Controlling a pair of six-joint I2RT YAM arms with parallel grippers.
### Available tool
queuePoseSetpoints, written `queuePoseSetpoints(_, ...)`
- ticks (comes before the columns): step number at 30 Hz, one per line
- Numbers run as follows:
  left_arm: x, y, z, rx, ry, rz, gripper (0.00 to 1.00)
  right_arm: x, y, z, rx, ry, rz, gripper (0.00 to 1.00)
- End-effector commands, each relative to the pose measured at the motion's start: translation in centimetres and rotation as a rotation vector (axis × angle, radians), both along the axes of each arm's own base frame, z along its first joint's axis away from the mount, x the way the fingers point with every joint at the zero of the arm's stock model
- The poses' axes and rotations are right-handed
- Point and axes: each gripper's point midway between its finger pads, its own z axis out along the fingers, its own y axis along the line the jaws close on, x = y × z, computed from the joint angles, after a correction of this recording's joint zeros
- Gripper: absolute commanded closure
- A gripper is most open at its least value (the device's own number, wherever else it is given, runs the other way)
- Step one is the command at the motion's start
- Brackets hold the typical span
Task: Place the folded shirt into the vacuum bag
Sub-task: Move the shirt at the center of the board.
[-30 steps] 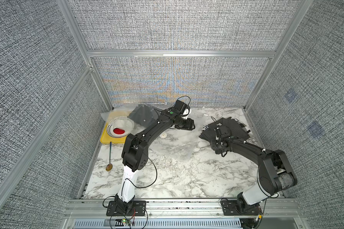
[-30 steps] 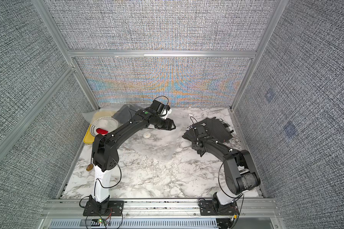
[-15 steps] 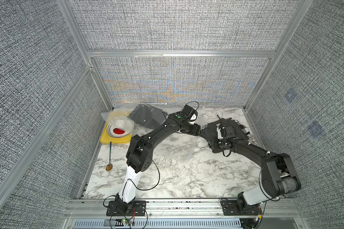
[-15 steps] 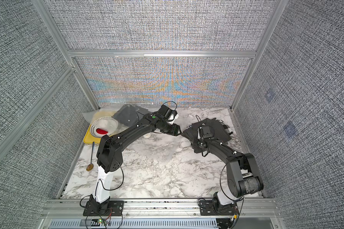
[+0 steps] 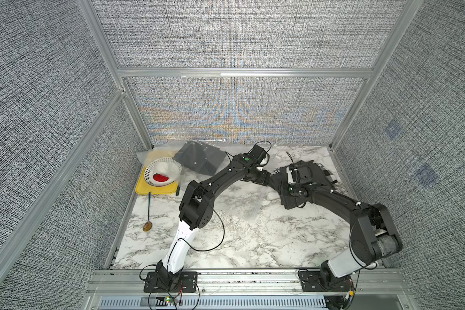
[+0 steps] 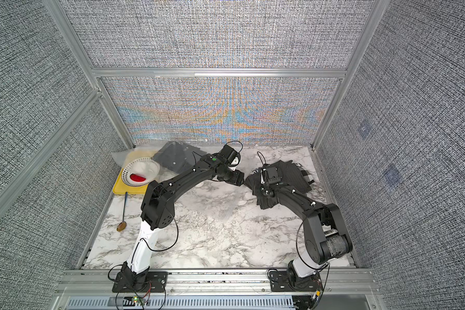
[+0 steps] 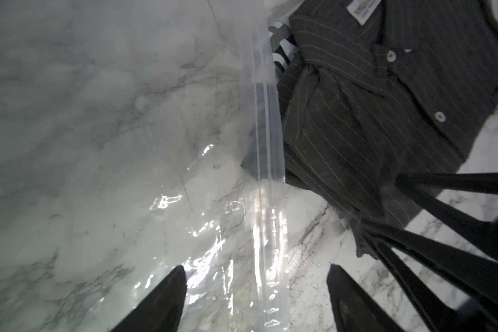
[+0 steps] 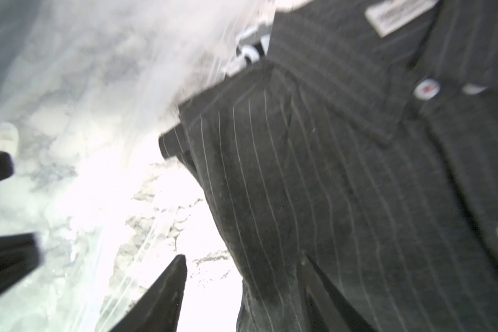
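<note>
The folded pinstriped shirt (image 6: 293, 174) lay on the far right part of the marble tabletop (image 5: 253, 241), its left edge just beside the zip strip (image 7: 266, 172) of the vacuum bag (image 7: 213, 230). The strip appeared to lap over that edge. The clear bag spread leftward from there across the table's middle, so the shirt had to travel to the robot's left.

The right gripper (image 8: 243, 255) was nearest. It sat over the shirt's bag-side edge with its jaws parted, one finger above the cloth and one above bare marble, pinching nothing. The left gripper (image 7: 256, 267) hovered wide open astride the zip strip, holding nothing, probably ready to lift the mouth.

The right wall rail hemmed the shirt in. The near marble was open, while a dark garment (image 5: 199, 161) and a yellow tray (image 5: 145, 189) crowded the far left.
</note>
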Motion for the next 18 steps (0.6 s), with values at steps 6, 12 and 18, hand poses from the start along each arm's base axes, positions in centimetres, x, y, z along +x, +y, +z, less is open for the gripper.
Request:
queuePoseSetpoints(6,-0.6,0.9,-2.2,0.182,-0.035,-0.033,0.15,0.4,-2.7,0.9,-0.009,-0.013,-0.098,0.31)
queuePoseSetpoints(12,-0.7,1.1,-3.2,0.346,-0.133,-0.054,0.00,0.1,-3.7,1.8,0.053,-0.043,-0.120,0.28)
queuePoseSetpoints(18,-1.0,1.4,-3.7,0.463,-0.205,-0.064,0.00,-0.3,-4.1,1.4,0.074,-0.040,-0.125,0.23)
